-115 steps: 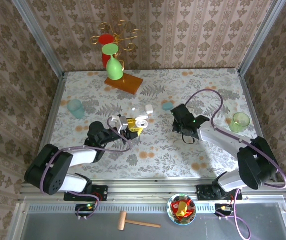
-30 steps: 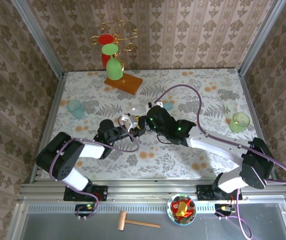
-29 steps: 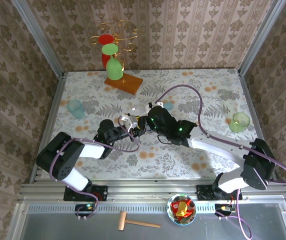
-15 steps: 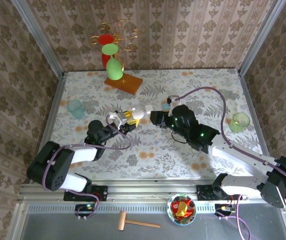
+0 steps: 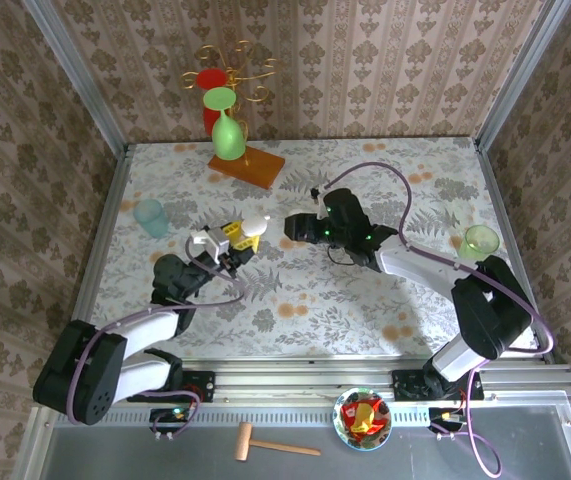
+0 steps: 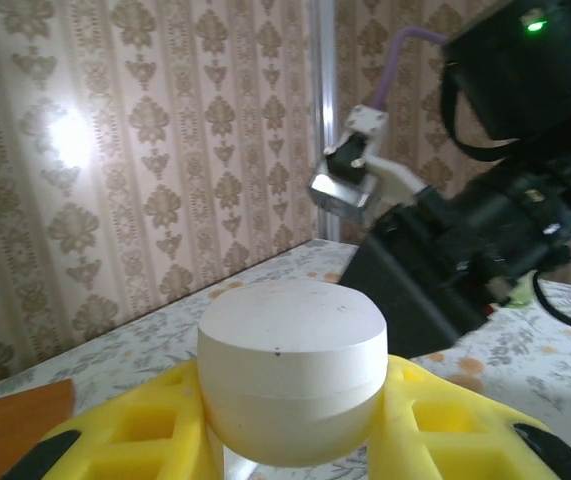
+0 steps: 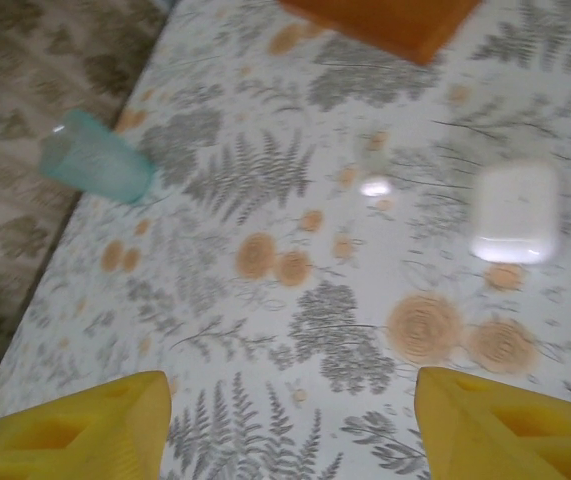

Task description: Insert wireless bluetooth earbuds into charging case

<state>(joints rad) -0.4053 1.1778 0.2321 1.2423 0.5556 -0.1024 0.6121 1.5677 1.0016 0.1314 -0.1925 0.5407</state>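
A tiny white earbud (image 7: pixel 375 186) lay loose on the fern-print surface (image 7: pixel 295 300) in your right wrist view. Just beyond it was a paler speck (image 7: pixel 371 150), too blurred to identify. An oblong white case (image 7: pixel 513 212) lay flat near them to the right, touching neither. Your right claw (image 7: pixel 293 425) hung over this patch, its yellow fingers (image 7: pixel 85 420) spread wide with nothing between them. Your left claw (image 6: pixel 290 440) was clamped on a round white case (image 6: pixel 290 360) with its lid shut. The right arm's black body (image 6: pixel 485 230) was close beside that case. From above, the two claws faced each other near the middle of the surface. A teal cup (image 5: pixel 150 215) stood well off to the left and a green cup (image 5: pixel 480 243) near the right edge. At the far side, a green glass (image 5: pixel 227 135) hung upside down from a gold rack on an orange wooden base (image 5: pixel 247 165).
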